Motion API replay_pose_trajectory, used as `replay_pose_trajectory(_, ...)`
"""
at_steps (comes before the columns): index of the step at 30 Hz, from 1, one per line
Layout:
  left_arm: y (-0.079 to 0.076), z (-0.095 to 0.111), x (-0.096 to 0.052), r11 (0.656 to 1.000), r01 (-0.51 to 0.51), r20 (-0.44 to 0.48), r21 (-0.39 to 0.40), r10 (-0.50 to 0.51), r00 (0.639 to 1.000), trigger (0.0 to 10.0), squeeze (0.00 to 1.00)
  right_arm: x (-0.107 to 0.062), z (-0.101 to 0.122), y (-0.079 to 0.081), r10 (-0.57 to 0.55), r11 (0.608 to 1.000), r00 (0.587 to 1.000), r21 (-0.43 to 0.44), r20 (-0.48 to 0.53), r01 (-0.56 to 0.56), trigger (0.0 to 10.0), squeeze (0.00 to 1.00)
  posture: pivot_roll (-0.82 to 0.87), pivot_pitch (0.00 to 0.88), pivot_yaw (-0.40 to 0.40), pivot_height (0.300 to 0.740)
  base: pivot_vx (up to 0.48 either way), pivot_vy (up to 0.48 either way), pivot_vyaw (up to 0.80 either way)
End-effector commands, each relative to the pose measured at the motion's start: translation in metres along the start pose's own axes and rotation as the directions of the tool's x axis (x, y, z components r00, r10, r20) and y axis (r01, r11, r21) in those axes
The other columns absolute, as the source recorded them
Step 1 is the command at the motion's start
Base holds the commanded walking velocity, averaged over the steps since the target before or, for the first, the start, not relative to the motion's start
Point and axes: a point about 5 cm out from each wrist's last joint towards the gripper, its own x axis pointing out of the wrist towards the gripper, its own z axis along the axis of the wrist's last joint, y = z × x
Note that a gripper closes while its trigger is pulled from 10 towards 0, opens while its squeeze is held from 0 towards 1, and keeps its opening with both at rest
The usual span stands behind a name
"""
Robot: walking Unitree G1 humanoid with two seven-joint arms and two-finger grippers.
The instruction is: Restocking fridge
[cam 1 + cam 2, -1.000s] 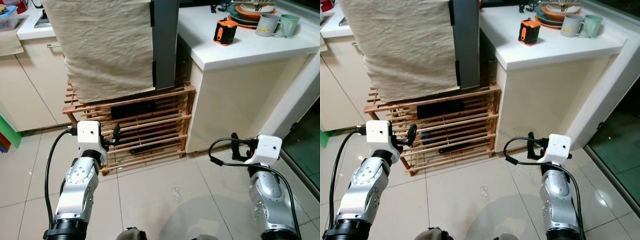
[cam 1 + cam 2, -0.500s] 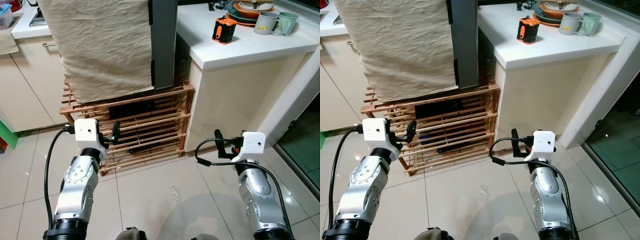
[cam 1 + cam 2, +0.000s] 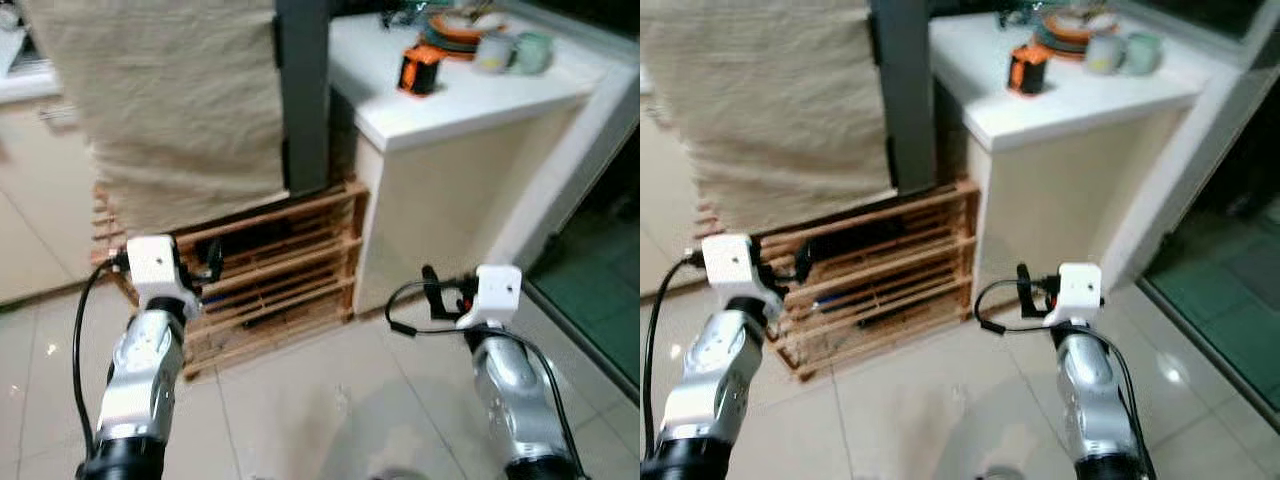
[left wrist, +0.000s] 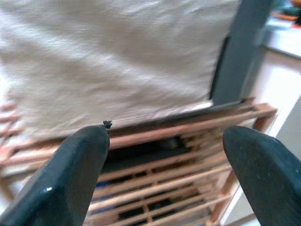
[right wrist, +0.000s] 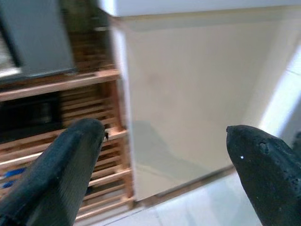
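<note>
cloth (image 3: 170,100): beige | rack (image 3: 270,270): brown wood | counter (image 3: 470,95): white | floor (image 3: 300,400): pale tiles

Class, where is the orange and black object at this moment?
The orange and black object sits on the white counter, to the robot's right of the grey fridge, near the mugs and plates.

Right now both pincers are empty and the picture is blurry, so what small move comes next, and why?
Probably pause to steady the view, then step closer to the cloth-draped grey fridge on the wooden rack. The left pincer and right pincer are open and hold nothing, low before the rack, and no door handle can be seen yet.
</note>
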Motion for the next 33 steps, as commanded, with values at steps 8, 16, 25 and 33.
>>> replay_pose_trajectory(8, -0.0008, -0.0038, 0.0033, 1.0, -0.015, -0.029, -0.025, 0.014, 0.999, 10.0, 0.0, 0.0042, -0.0001, -0.0002, 0.008, 1.0, 1.0, -0.018, -0.009, -0.009, 10.0, 0.0, -0.11, 0.0, 0.037, 0.706, 0.0, 0.471, 0.0)
replay_pose_trajectory(16, -0.0003, -0.001, 0.0082, 1.0, -0.025, -0.013, 0.017, 0.025, 1.0, 10.0, 0.0, 0.008, -0.0016, 0.0, -0.004, 0.999, 1.0, -0.044, -0.019, 0.003, 10.0, 0.0, -0.11, 0.0, 0.04, 0.706, 0.0, 0.449, 0.53)
replay_pose_trajectory(25, -0.0047, -0.0011, 0.009, 1.0, 0.005, -0.006, 0.007, -0.005, 1.0, 10.0, 0.0, 0.0066, -0.0011, -0.0009, -0.003, 0.999, 1.0, -0.044, -0.011, 0.002, 10.0, 0.0, -0.11, 0.0, 0.038, 0.706, 0.0, 0.221, 0.0)
replay_pose_trajectory(33, -0.0023, -0.0021, 0.0091, 1.0, -0.007, -0.005, 0.021, 0.007, 1.0, 10.0, 0.0, 0.0019, -0.0068, -0.0011, -0.003, 0.999, 1.0, -0.047, -0.02, 0.003, 10.0, 0.0, -0.12, 0.0, 0.041, 0.706, 0.0, 0.473, -0.79)
